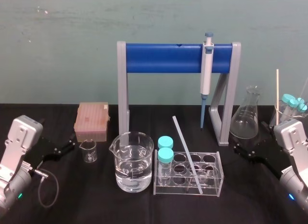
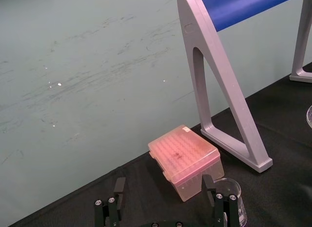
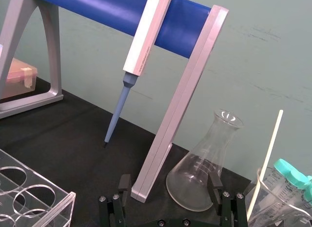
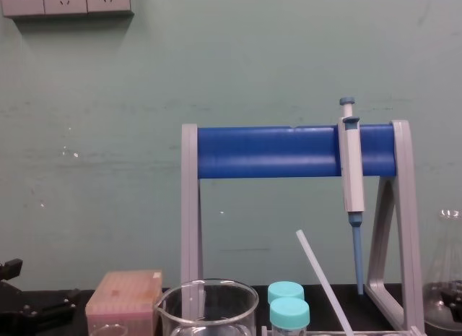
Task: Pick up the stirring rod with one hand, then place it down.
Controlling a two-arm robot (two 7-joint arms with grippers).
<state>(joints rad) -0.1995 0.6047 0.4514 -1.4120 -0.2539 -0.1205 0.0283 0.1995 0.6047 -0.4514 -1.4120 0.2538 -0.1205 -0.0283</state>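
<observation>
Our left gripper and right gripper sit at either side, both spread wide and empty. Between them, the stirring rod leans in the tube rack.

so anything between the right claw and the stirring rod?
Yes, the right end of the tube rack. The right claw sits open, right of the rack; the stirring rod leans out of it, upper half free. The flask stands behind the claw.

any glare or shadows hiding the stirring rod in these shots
Head view: the stirring rod reads pale against the black table, no glare on it; glints sit on the beaker rim. Chest view: even light, rod plain against the wall. Right wrist view: a bright glint on the flask mouth.
</observation>
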